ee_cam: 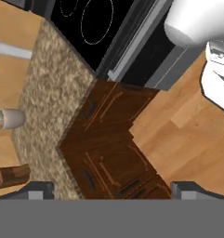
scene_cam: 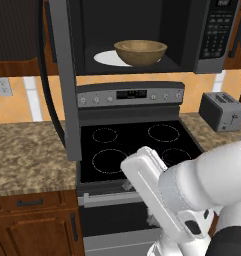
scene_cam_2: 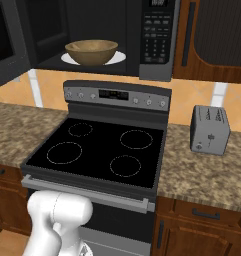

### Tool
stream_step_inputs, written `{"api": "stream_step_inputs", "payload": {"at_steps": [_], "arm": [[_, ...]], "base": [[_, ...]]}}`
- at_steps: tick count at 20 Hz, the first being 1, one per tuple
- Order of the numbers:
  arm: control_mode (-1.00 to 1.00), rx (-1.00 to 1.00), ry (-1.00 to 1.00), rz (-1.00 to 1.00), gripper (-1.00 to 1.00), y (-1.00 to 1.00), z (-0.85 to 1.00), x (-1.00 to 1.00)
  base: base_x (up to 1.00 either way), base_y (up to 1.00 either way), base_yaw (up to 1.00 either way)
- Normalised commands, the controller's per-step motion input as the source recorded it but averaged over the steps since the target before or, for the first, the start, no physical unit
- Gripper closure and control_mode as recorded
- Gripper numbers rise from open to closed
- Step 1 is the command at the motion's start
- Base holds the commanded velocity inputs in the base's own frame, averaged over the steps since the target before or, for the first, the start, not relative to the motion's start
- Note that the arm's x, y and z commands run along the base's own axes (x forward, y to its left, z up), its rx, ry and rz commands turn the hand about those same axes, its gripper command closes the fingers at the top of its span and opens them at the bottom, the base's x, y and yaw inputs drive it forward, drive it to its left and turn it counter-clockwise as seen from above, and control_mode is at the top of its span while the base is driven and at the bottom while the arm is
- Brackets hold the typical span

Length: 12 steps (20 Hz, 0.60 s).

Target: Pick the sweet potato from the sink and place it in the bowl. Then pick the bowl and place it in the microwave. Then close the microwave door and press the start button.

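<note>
Two-finger pincer, fingers apart and empty, points down at wood cabinets; wide dark-glass microwave door stands open well above it, bar handle vertical.

1. The bowl looks like matt light wood with visible grain.
2. The stove top is glossy black glass, and its control strip looks like brushed steel.
3. The counter is rough speckled granite.
4. The toaster is smooth grey metal.
5. The cabinets are dark polished wood.
</note>
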Motion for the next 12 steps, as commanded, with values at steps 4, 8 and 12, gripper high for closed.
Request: {"api": "stream_step_inputs", "payload": {"at_steps": [4,8,12], "arm": [[-1.00,0.00,0.00,-0.18,-1.00,0.46,-0.03,-0.48],[-1.00,-0.02,0.00,-0.27,-1.00,0.87,-0.08,0.29],[-1.00,-0.11,0.00,-0.37,-1.00,0.94,0.00,0.92]], "base": [[0.00,0.00,0.00],[0.00,0.00,0.00],[0.00,0.00,0.00]]}}
